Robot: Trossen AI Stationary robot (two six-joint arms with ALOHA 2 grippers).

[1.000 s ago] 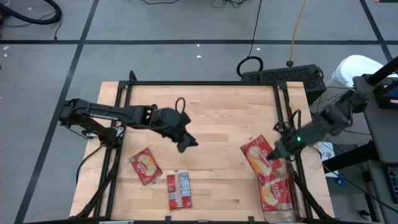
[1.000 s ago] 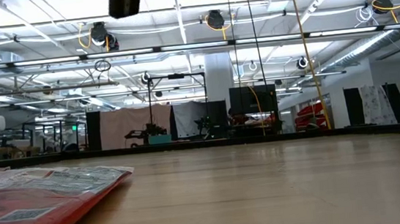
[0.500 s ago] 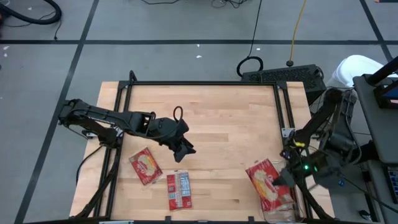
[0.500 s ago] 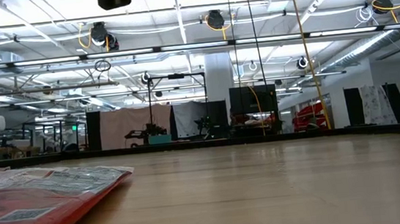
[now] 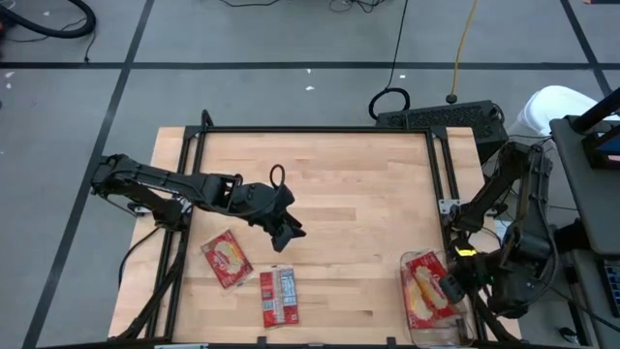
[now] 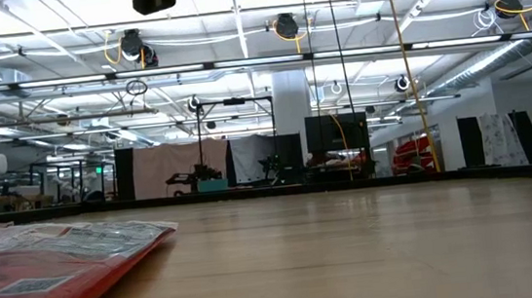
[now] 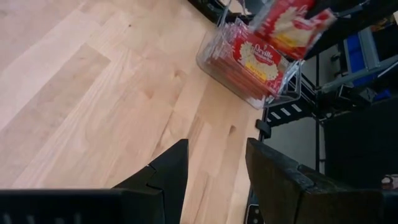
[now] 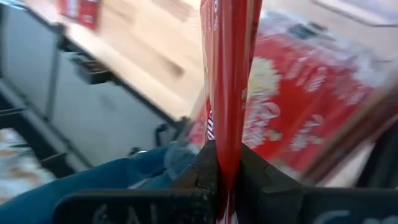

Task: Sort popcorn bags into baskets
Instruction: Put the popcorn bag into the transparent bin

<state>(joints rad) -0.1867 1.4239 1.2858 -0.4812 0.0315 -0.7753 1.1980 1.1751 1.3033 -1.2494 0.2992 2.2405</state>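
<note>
Two flat red popcorn bags (image 5: 226, 259) lay on the pale wooden surface (image 5: 339, 184) near the half-spread left hand (image 5: 287, 233), while the right hand (image 5: 452, 283) pinched another bag (image 8: 227, 81) over the clear plastic basket (image 5: 433, 330), seemingly for dropping in.

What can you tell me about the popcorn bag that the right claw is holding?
The held popcorn bag is a thin, flat red packet with a yellow popcorn picture, seen edge-on in the wrist view. The right claw is shut on its edge and holds it above the clear basket at the table's right near corner, where other packets already lie.
</note>
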